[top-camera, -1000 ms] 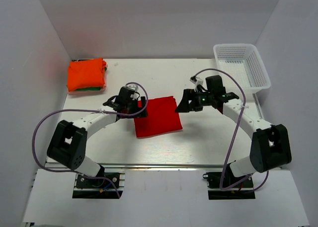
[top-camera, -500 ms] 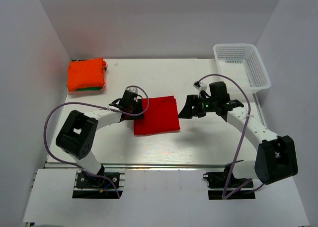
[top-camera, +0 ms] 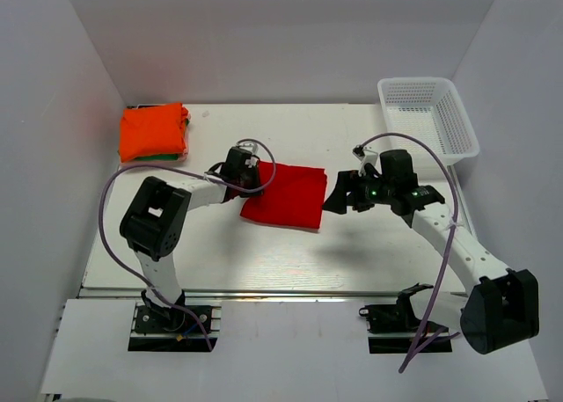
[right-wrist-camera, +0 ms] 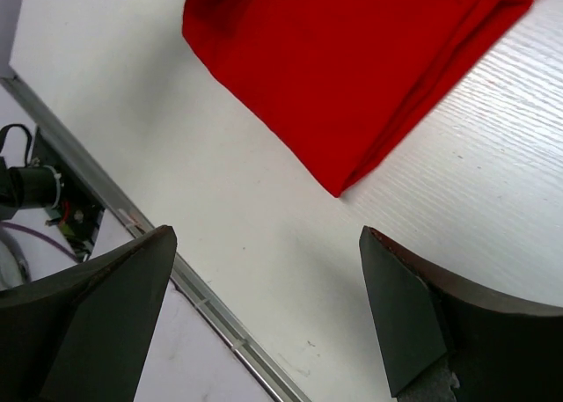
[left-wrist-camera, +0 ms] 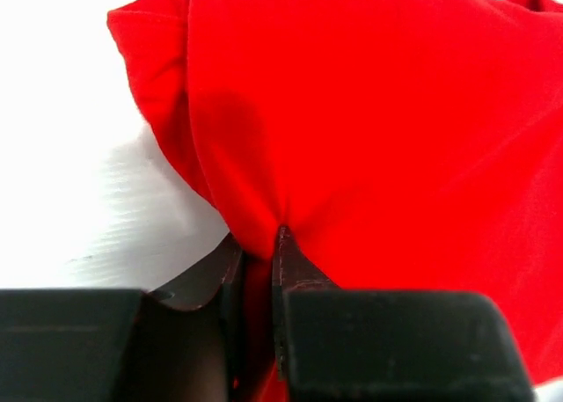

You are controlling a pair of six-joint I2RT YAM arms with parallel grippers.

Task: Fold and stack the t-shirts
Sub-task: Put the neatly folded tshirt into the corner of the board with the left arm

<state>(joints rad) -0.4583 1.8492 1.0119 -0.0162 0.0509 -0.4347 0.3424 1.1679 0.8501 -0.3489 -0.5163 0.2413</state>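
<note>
My left claw (left-wrist-camera: 259, 248) is pinched down on a fold of the plain bright red t-shirt (top-camera: 286, 197). Its jaws are nearly together with a ridge of red cloth squeezed between them, and the left wrist view shows the fabric puckering up from that grip. My right claw (top-camera: 335, 193) stands wide open with nothing in it, hanging just off the shirt's right edge and not touching it.

The red t-shirt lies folded on the white table (top-camera: 264, 261), about mid-table, between the two claws. The left claw has it by its left edge. The folded shape is close to square and slightly skewed, so I read no strong long axis. Its near right corner lies below the right claw's open fingers.

What the coming move turns on is the stack. The folded orange t-shirt (top-camera: 154, 131), with a sliver of the green t-shirt (top-camera: 171, 158) under it, sits in the table's far left corner. That is well apart from the red one and off to the far left of my left claw. The left arm is clearly the nearer, so I judge the carry to the stack is its job. With only the left edge held, the fold could fall open on the way.

The white plastic mesh basket (top-camera: 413, 82) stands at far right. I can read no brand, label or writing, and no tag shows.
</note>
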